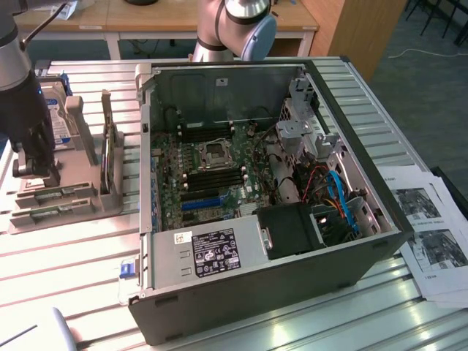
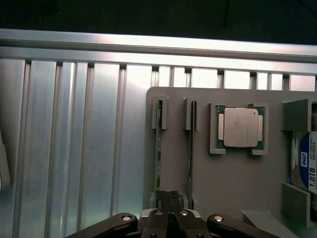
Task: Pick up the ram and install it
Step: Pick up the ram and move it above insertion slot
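Note:
Two ram sticks stand on edge in slots of a grey holder (image 2: pixel 233 188): one ram stick (image 2: pixel 159 144) and a second (image 2: pixel 191 144) beside it. My gripper (image 2: pixel 168 199) hangs low over the near end of the holder, between the two sticks. Its black fingers are pressed together with nothing between them. In the exterior view the gripper (image 1: pixel 35 170) is at the left, above the same holder (image 1: pixel 88 206), where the green sticks (image 1: pixel 55 197) lie. The open computer case (image 1: pixel 256 241) sits mid-table, with black memory slots (image 1: pixel 219 175) beside the processor socket (image 1: pixel 214 152).
A processor chip (image 2: pixel 240 128) and a hard drive (image 2: pixel 309 166) also rest in the holder. A blue expansion slot (image 1: pixel 201 203), cables and a fan housing (image 1: pixel 292 230) are inside the case. Printed papers (image 1: pixel 431 234) lie at the exterior view's right. The table is slatted aluminium (image 2: pixel 74 148).

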Controlling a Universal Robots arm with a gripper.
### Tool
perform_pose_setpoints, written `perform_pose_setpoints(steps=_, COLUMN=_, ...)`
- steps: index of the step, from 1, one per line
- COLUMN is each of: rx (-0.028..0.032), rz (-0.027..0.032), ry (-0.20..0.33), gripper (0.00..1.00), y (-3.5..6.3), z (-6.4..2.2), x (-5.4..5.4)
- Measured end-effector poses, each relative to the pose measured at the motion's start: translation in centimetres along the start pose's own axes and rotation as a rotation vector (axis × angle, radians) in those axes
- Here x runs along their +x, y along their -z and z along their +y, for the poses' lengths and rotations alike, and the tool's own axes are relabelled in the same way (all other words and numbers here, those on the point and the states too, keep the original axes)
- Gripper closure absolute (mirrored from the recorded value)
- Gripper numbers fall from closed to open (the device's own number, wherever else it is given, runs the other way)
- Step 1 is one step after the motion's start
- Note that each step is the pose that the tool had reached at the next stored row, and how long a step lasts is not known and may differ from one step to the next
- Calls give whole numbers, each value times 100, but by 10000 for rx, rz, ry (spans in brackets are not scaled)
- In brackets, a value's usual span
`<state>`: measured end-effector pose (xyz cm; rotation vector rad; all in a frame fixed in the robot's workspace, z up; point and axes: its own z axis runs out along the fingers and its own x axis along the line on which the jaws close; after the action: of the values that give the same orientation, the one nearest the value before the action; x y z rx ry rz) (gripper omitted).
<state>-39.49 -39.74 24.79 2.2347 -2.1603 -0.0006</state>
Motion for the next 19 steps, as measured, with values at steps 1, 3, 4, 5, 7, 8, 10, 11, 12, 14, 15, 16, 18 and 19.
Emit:
perform_pose_setpoints(steps=1, rx=0, rz=-1, ry=0, gripper=90, y=-1, z=1, x=20)
perform_pose_setpoints(steps=3, rx=-1, rz=0, ry=1, gripper=90, y=-1, z=2, x=53)
perform_pose_setpoints(steps=4, rx=-1, rz=0, ry=0, gripper=90, y=-1, z=2, x=53)
perform_pose_setpoints(steps=5, rx=-1, rz=0, ry=0, gripper=90, y=-1, z=2, x=53)
perform_pose_setpoints(steps=7, rx=0, rz=0, ry=0, gripper=90, y=-1, z=2, x=53)
perform_pose_setpoints(steps=8, rx=-1, rz=-1, ry=0, gripper=90, y=-1, z=2, x=53)
perform_pose_setpoints(steps=10, rx=-1, rz=0, ry=0, gripper=90, y=-1, z=2, x=53)
perform_pose_setpoints(steps=11, rx=-1, rz=0, ry=0, gripper=90, y=-1, z=2, x=53)
perform_pose_setpoints(steps=12, rx=-1, rz=-1, ry=0, gripper=90, y=-1, z=2, x=53)
perform_pose_setpoints(steps=14, rx=-1, rz=0, ry=-1, gripper=90, y=-1, z=2, x=54)
perform_pose_setpoints(steps=15, rx=-1, rz=0, ry=-1, gripper=90, y=-1, z=3, x=54)
perform_pose_setpoints(steps=16, rx=0, rz=0, ry=-1, gripper=90, y=-1, z=3, x=55)
perform_pose_setpoints(steps=18, rx=0, rz=0, ry=-1, gripper=90, y=-1, z=2, x=58)
perform_pose_setpoints(steps=19, rx=0, rz=0, ry=0, gripper=89, y=-1, z=2, x=63)
